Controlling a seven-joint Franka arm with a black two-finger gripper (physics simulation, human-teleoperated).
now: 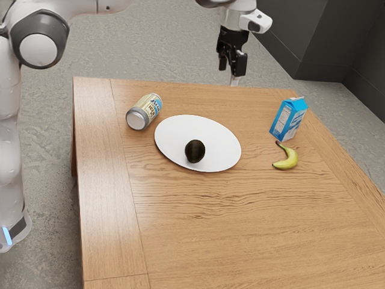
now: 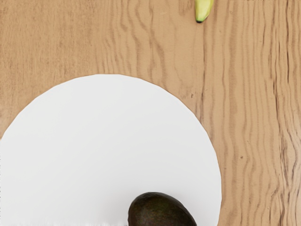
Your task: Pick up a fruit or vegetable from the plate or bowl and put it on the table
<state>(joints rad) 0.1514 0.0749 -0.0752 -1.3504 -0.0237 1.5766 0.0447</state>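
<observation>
Since the avocado (image 1: pixel 195 151) sits on the plate (image 1: pixel 201 128), below the spread jaws of the gripper (image 1: pixel 231 67), grabbing it and reaching the table (image 1: pixel 240 235) are both left.

Dk avocado (image 2: pixel 160 212), partly cut off, sits on round white plate (image 2: pixel 108 132) nr its rim, w/ plate on wood-grain tbl (image 2: pixel 254 117) & yellow-green banana (image 2: pixel 203 8), its dk-tipped end showing, on tbl apart from plate.
</observation>
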